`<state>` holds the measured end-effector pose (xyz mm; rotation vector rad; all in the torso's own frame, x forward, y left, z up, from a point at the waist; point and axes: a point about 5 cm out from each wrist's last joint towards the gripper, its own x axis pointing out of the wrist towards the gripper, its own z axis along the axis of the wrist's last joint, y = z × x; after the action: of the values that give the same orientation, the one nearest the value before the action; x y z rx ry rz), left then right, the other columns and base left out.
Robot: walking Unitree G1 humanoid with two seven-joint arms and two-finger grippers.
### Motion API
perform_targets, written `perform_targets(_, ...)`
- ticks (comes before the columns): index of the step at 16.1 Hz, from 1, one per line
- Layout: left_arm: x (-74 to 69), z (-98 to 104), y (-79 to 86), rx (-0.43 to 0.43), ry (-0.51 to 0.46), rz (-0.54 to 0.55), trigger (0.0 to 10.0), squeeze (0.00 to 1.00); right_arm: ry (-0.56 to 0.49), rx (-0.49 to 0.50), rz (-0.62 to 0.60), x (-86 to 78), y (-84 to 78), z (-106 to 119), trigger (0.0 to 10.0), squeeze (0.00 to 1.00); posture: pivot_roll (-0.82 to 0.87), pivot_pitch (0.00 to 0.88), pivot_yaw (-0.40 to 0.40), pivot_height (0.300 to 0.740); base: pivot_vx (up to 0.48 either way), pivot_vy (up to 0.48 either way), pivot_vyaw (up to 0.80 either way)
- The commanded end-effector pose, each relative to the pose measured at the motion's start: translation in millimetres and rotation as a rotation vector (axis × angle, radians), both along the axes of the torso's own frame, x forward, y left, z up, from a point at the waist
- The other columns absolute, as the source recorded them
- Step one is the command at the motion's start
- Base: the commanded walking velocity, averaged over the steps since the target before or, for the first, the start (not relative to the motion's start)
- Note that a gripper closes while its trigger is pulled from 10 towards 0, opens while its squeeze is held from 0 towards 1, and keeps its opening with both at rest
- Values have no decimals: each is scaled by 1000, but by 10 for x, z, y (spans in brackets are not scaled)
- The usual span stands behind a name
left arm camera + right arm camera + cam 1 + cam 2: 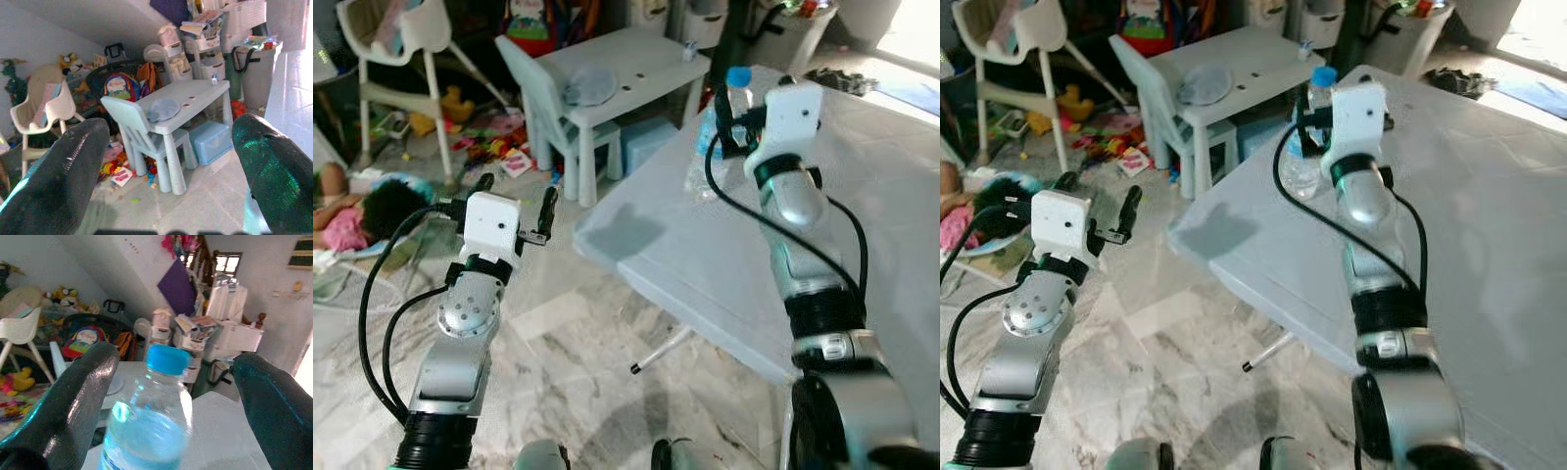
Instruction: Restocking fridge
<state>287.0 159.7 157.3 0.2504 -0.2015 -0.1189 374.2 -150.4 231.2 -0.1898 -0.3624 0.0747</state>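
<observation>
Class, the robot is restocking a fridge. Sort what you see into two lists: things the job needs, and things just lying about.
Job:
water bottle, standing on the grey table
right gripper, open around it
left gripper, open, idle

Lying about:
small table
small chair
high chair
floor toys

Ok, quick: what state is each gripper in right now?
Left gripper: open, holding nothing, over the floor.
Right gripper: open, fingers either side of the water bottle, not gripping it.

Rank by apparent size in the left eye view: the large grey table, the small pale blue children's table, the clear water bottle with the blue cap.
1. Large grey table
2. Small pale blue children's table, though it stands farther off, so it looks smaller than it is
3. Clear water bottle with blue cap, partly hidden behind the right gripper
</observation>
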Motion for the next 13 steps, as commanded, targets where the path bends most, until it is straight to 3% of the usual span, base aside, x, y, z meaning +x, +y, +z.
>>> perform_targets(1, -27, 33, 33, 18, -5, 13, 10000, 0, -13, 4, 2, 45, -29, 75, 10000, 0, 170, 102, -6, 740, 0, 0, 0)
perform_targets(8, -55, 36, 62, 40, 16, 8, 10000, 0, 27, 18, 19, 262, -39, 247, 10000, 0, 186, 120, 2, 740, 0, 0, 0)
perform_targets(9, -53, 39, 64, 41, 19, 8, 10000, 0, 54, 18, 29, 296, -29, 245, 9529, 0, 187, 122, 1, 740, 0, 0, 0)
perform_targets(10, -52, 41, 63, 44, 23, 7, 10000, 0, 71, 34, 34, 331, -28, 256, 0, 0, 189, 123, -1, 740, 0, 0, 0)
perform_targets(13, -57, 36, 52, 44, 31, 6, 10000, 0, 76, 30, 60, 383, 0, 323, 0, 0, 188, 123, -6, 740, 0, 0, 0)
